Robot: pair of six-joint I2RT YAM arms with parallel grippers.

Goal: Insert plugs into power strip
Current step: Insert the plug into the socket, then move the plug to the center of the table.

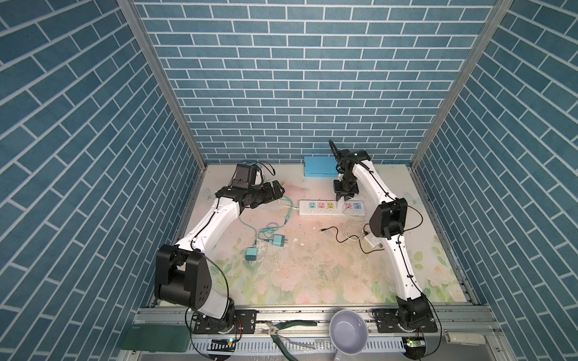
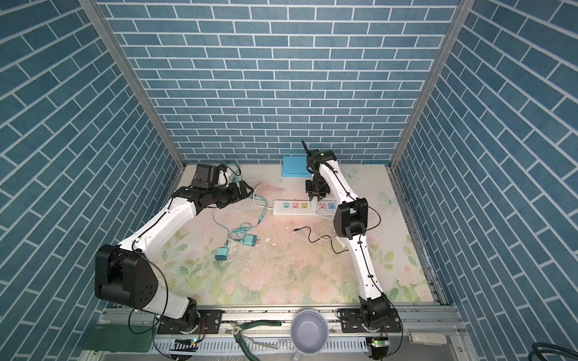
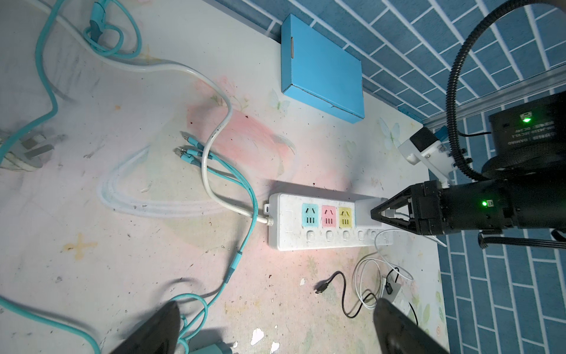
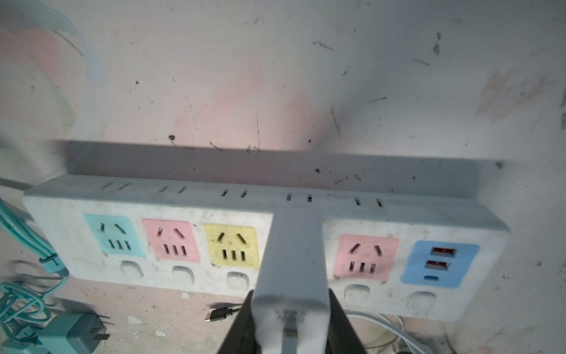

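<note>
Right hand (image 4: 291, 318) points down, clamping white plug (image 4: 291, 254) seemingly seated in power strip (image 4: 444, 220).

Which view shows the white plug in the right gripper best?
The right wrist view: the white plug fills the centre, pinched by the right gripper, on the strip between the yellow socket and a pink socket. The left wrist view shows its side, partly behind the gripper. Both top views show barely a speck.
</note>
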